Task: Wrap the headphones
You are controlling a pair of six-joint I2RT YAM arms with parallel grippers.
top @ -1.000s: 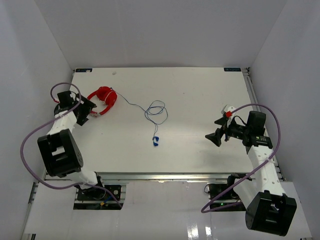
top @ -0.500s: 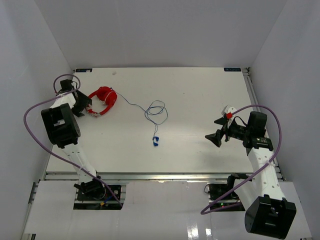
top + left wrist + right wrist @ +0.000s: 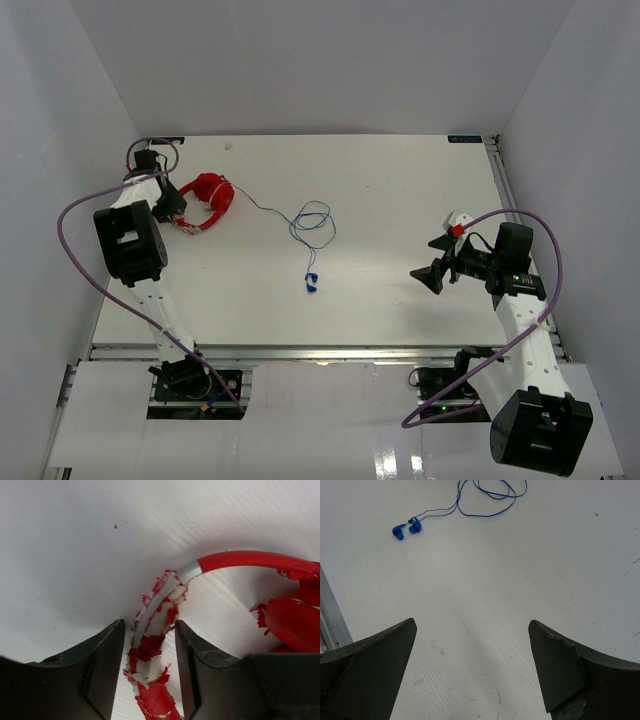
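Note:
The red headphones [image 3: 212, 190] lie at the far left of the table, with a thin blue cord [image 3: 312, 222] looping to a pair of small blue earbuds [image 3: 311, 282] near the middle. My left gripper [image 3: 172, 212] is at the headphones' left side. In the left wrist view its jaws [image 3: 149, 630] straddle the worn, peeling end of the headband [image 3: 240, 560], with slim gaps on both sides, and a red earcup [image 3: 295, 625] lies to the right. My right gripper [image 3: 425, 272] is wide open and empty above bare table [image 3: 472, 630]. The earbuds [image 3: 405, 528] and cord [image 3: 490, 492] lie far ahead of it.
Thick purple cables [image 3: 75, 215] arc off both arms. The white table [image 3: 400, 200] is boxed in by white walls on the left, back and right. A metal rail [image 3: 330, 352] runs along the near edge.
My left arm has swung toward the far left corner and brought its gripper onto the headband's left end. The right arm, headphones and cord have not moved.

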